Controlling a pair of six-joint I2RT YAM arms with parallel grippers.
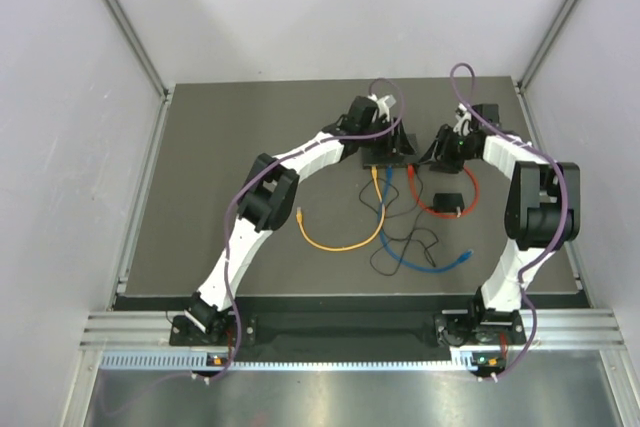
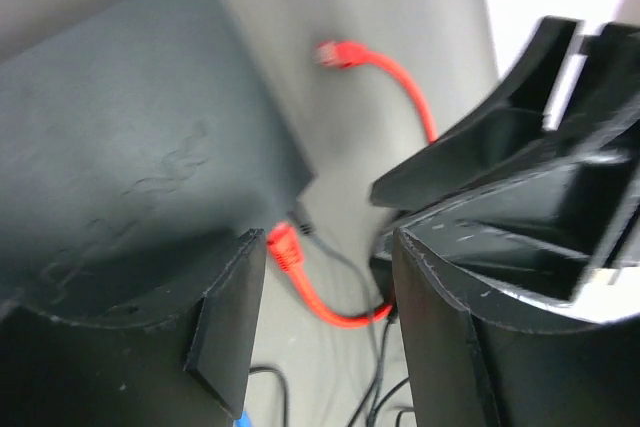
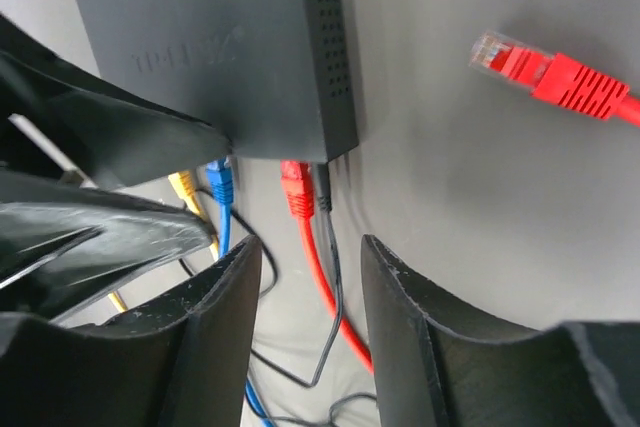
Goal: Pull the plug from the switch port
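Port edge of the switch [image 3: 230, 47] is crowded: yellow plug [image 3: 183, 185], blue plug [image 3: 220, 180], red plug [image 3: 297, 189] and a black wire [image 3: 325, 187] sit side by side with narrow gaps; left gripper [image 2: 325, 277] stands over that edge, one finger touching it; right gripper [image 3: 310, 267], jaws apart, is close beside; bare tabletop [image 3: 450, 177] lies between the switch's side and a loose red plug [image 3: 540, 75]; yellow cable [image 1: 340, 244] and power adapter [image 1: 448, 197] clutter the near approach.

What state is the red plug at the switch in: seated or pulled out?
Seated. In the right wrist view the red plug butts into the switch edge, and no gap shows.
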